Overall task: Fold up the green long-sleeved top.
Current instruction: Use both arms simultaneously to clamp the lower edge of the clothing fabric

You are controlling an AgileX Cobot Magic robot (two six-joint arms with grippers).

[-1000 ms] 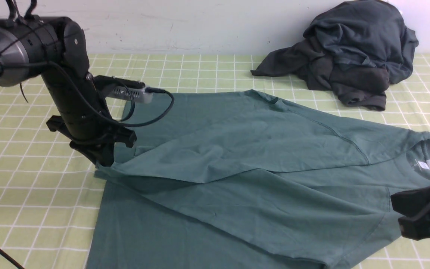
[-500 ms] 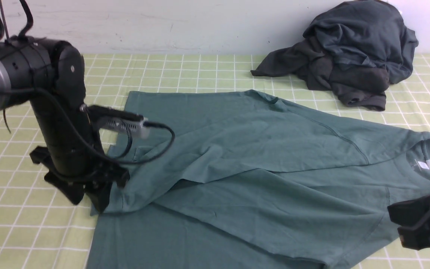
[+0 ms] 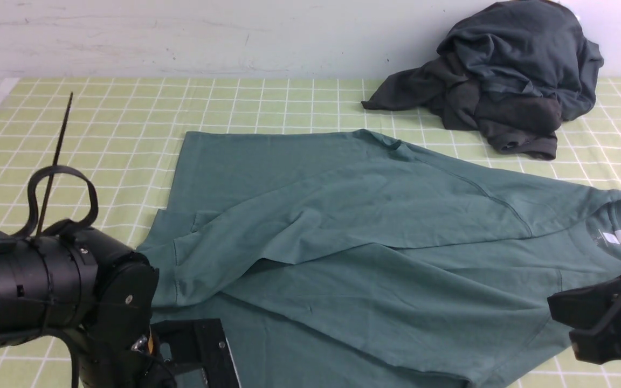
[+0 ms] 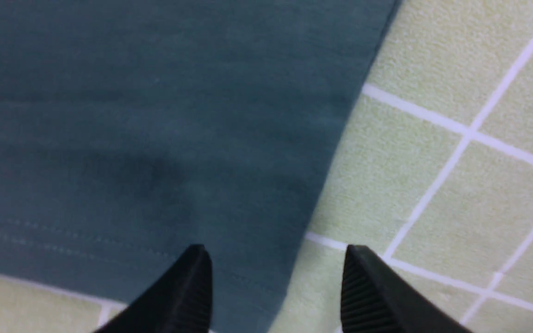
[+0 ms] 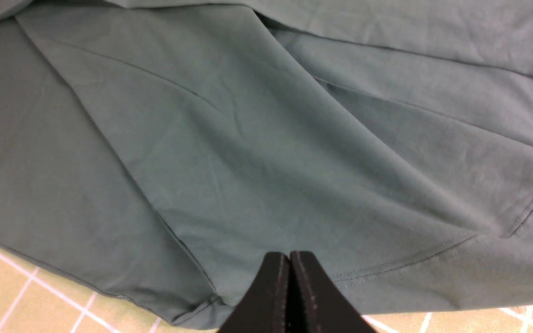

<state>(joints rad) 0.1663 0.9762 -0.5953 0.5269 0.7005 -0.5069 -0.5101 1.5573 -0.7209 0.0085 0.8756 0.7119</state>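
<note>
Spread top (image 3: 375, 242) lay on the table (image 3: 100, 108) from middle to near edge, left gripper (image 4: 275, 259) with jaws apart over its near-left corner, right gripper (image 5: 289, 254) pressed together, empty, heap (image 3: 504, 70) at far-right corner

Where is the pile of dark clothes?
In the front view, the dark heap sits at the far right of the table, against the wall, a little beyond the green top.
</note>
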